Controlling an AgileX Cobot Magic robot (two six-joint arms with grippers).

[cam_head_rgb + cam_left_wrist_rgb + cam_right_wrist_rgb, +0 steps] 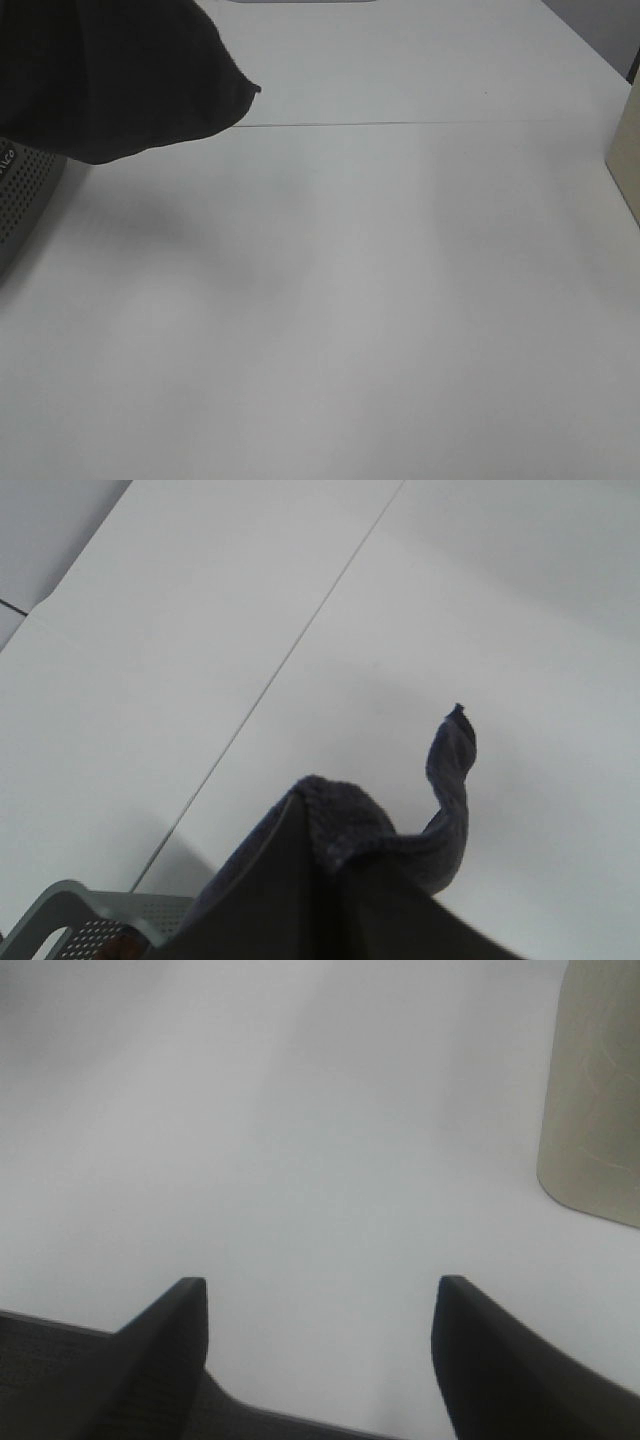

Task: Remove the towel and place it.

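The dark towel hangs in a bunch at the upper left of the exterior high view, above the grey perforated basket at the left edge. In the left wrist view my left gripper is shut on a fold of the towel, and a loose end curls out past the tips over the white table. The basket's rim shows below it. That gripper is outside the exterior high view. My right gripper is open over bare table and holds nothing; it is outside the exterior high view.
A beige box stands at the table's right edge, and the same beige box is close to my right gripper. A thin seam crosses the white table.
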